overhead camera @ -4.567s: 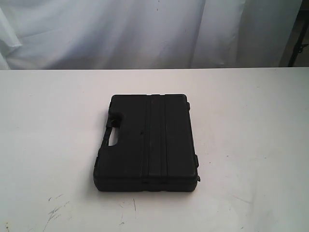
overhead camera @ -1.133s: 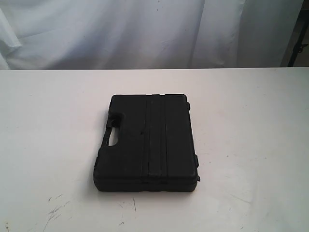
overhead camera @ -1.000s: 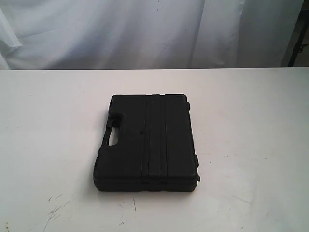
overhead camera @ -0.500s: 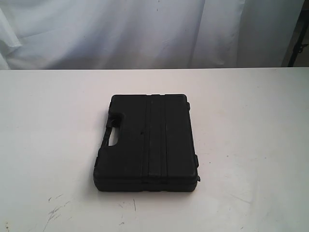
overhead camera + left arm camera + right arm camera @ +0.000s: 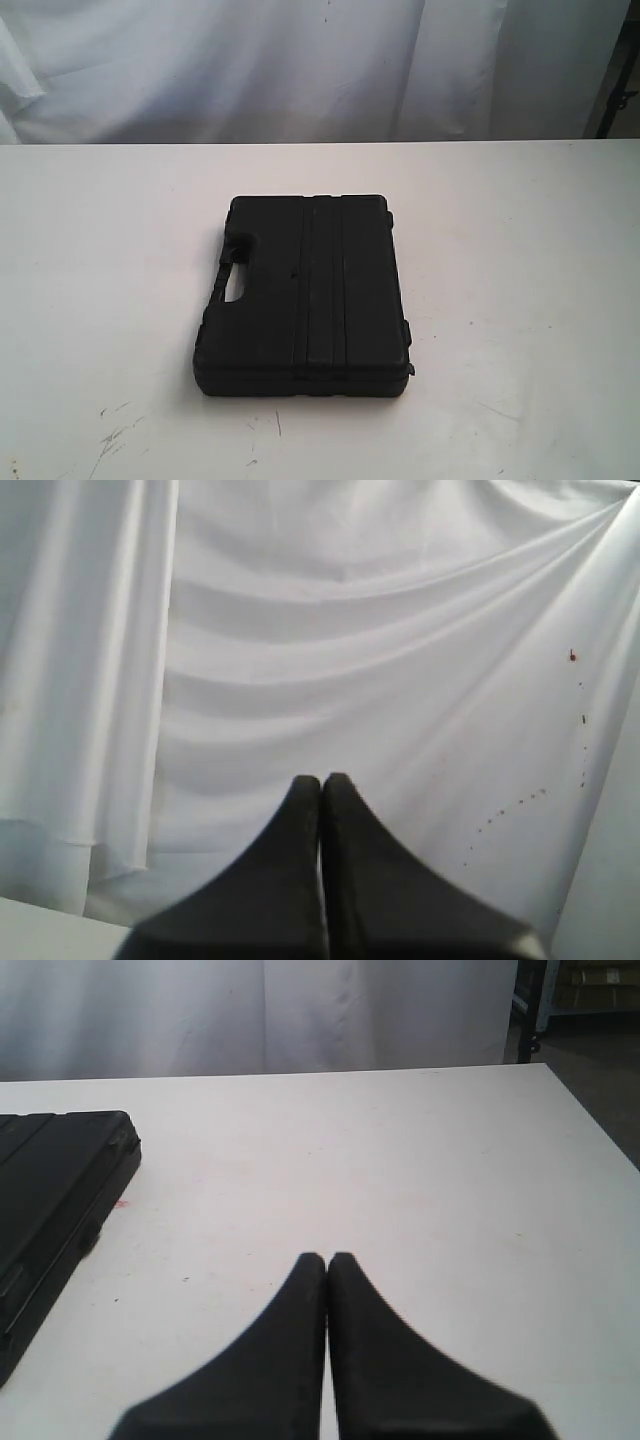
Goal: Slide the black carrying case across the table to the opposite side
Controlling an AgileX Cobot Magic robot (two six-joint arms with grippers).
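Slide not yet begun: a flat black plastic carrying case [image 5: 305, 295] is laid midway on the wide white tabletop [image 5: 520, 250].
The left claw [image 5: 321, 780] and right claw [image 5: 327, 1258] are closed tight, empty; one must be brought against the case's edge.

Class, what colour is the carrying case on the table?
Black carrying case, matte; clearest in the exterior view.

The exterior camera looks down at a slant across the surface [image 5: 520, 260] to the white curtain [image 5: 300, 70] behind. My left wrist camera, just behind my left pincer [image 5: 321, 780], faces almost only curtain; the right one, behind my right pincer [image 5: 326, 1258], skims low over the surface and shares the black case [image 5: 50, 1190] with the exterior view.
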